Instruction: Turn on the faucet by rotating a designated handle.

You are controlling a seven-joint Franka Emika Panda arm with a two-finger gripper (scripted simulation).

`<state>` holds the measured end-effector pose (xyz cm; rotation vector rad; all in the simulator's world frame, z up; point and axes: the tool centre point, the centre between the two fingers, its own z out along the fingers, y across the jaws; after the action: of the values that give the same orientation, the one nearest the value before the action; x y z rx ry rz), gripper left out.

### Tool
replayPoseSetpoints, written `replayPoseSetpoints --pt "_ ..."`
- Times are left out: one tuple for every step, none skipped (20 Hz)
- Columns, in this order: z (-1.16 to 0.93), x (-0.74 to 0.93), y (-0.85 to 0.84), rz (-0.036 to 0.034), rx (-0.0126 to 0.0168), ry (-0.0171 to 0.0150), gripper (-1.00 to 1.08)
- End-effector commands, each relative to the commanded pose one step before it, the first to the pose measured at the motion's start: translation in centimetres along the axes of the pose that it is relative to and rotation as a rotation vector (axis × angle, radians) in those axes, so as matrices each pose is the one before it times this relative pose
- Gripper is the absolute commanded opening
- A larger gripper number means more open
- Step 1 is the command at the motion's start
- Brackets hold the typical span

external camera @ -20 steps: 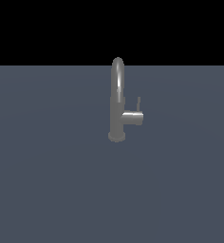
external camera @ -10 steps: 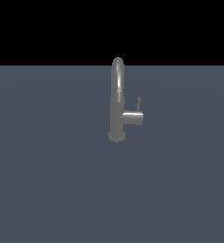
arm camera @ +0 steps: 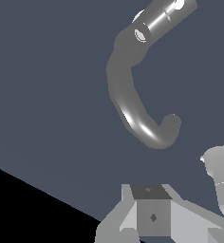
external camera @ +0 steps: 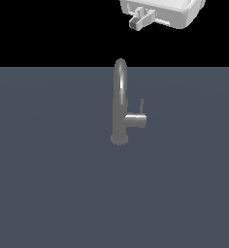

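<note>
One faucet (external camera: 119, 104) stands upright on the grey surface (external camera: 48, 184), near the middle. One handle (external camera: 135, 120) projects from its body toward the exterior view's right, carrying one thin lever. One gripper (external camera: 140, 20) hangs above, well apart; whether its jaws are parted cannot be told.

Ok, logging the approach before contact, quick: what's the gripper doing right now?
Gripper: cannot be told whether open or closed; it holds nothing, well above the faucet and clear of the handle.
</note>
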<state>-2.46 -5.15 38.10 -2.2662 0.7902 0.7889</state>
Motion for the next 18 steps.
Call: replayPoseSetpoints --pt "0.001 1.797 -0.067 0.04162 0.04434 -0.0404 -1.0" --pt "-0.001 0.727 -0.032 0.01708 0.01798 -0.01632 -1.0" --pt "-0.002 0.736 -0.033 0.01733 0.01824 -0.01655 -1.0" --pt "-0.002 0.747 -0.033 0.0176 0.01853 -0.01681 -1.0" --pt "-0.003 0.758 -0.033 0.01789 0.01883 -0.01708 -1.0" --pt "-0.003 0.77 -0.034 0.0182 0.01916 -0.01737 -1.0" --pt "-0.004 0.783 -0.035 0.01855 0.01951 -0.01768 -1.0" --pt "-0.004 0.798 -0.035 0.01892 0.0199 -0.01802 -1.0" --pt "-0.004 0.813 -0.036 0.01933 0.02031 -0.01838 -1.0" --pt "-0.004 0.83 -0.037 0.01977 0.02076 -0.01876 -1.0" --pt "-0.005 0.848 -0.038 0.02025 0.02124 -0.01918 -1.0" --pt "-0.004 0.868 -0.04 0.02076 0.02176 -0.01962 -1.0" --pt "-0.004 0.89 -0.041 0.02133 0.02234 -0.02011 -1.0" --pt "-0.003 0.903 -0.042 0.02166 0.02266 -0.02036 -1.0" --pt "-0.002 0.898 -0.042 0.02159 0.02255 -0.02023 -1.0" --pt "0.0 0.895 -0.043 0.02156 0.02248 -0.02012 -1.0" --pt "0.002 0.892 -0.042 0.02152 0.02241 -0.02001 -1.0" --pt "0.004 0.883 -0.042 0.02133 0.02218 -0.01975 -1.0"
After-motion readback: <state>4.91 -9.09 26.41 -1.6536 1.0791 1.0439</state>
